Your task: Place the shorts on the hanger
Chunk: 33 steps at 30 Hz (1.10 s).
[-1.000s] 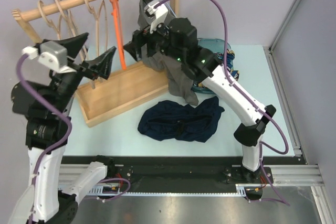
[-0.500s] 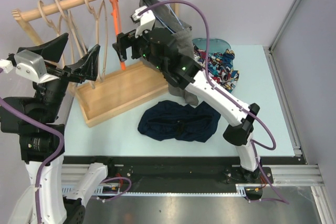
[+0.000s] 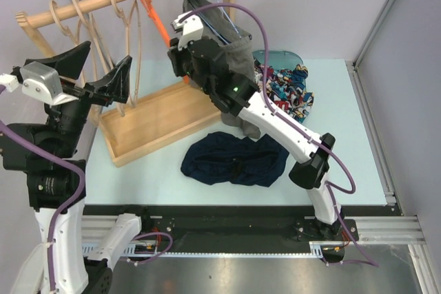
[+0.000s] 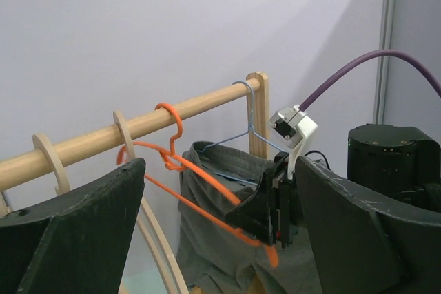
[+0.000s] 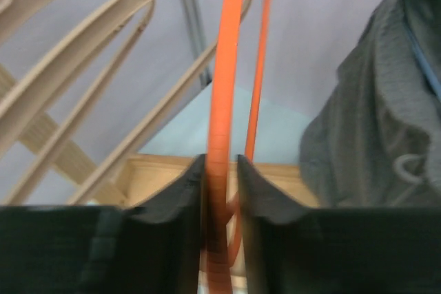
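Observation:
The orange hanger point(image 3: 160, 24) hangs by its hook on the wooden rail and is pulled aslant towards the right. My right gripper point(image 3: 180, 72) is shut on its lower arm; in the right wrist view the orange bar point(image 5: 224, 101) is pinched between the black jaws of that gripper point(image 5: 220, 191). The navy shorts point(image 3: 234, 160) lie crumpled on the table below, apart from both grippers. My left gripper point(image 3: 96, 74) stands open to the left of the rack, facing the hanger point(image 4: 200, 177) without touching it; its fingers frame the scene around the gripper's midpoint point(image 4: 219, 170).
The wooden rail point(image 3: 89, 5) carries pale wooden hangers point(image 3: 117, 5) left of the orange one and grey shorts point(image 3: 227, 56) on a blue wire hanger at the right. The rack's wooden base tray point(image 3: 162, 125) sits below. Colourful clothes point(image 3: 286, 87) lie at the back right.
My right gripper moved left to the orange hanger and shut on its lower arm, swinging it aslant. My left arm drew back to the left, still open.

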### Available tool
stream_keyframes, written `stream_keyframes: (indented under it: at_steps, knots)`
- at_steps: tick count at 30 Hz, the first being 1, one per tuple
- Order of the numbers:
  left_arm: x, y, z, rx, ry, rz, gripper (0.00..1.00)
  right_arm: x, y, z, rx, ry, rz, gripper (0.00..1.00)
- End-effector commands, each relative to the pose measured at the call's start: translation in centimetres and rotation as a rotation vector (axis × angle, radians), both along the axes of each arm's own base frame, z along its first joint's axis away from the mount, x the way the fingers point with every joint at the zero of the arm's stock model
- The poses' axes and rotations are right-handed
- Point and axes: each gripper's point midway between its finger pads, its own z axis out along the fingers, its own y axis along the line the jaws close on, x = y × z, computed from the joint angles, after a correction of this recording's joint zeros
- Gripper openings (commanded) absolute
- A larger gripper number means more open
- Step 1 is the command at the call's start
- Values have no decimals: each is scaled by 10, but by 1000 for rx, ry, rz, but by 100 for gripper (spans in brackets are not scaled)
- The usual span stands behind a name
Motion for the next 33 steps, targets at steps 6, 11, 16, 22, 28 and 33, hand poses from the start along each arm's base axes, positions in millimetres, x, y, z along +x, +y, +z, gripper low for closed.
stream_keyframes:
  at_steps: [6,11,16,22,28,33]
  knots:
    - [17,7,0,22,5,56,94,6,-46,78,150,-122,-63,0]
    - [23,5,-6,34,23,46,94,-2,-66,112,218,-177,-34,0]
    - [32,1,-16,49,51,27,94,-19,-79,130,245,-223,40,0]
    - [43,-12,-33,84,102,-37,94,-46,-101,117,177,-234,144,0]
    - [37,-52,-64,219,165,-274,92,-71,-145,70,1,-146,258,0]
    - [28,-88,-126,420,233,-419,91,-112,-205,4,-207,-56,373,0]
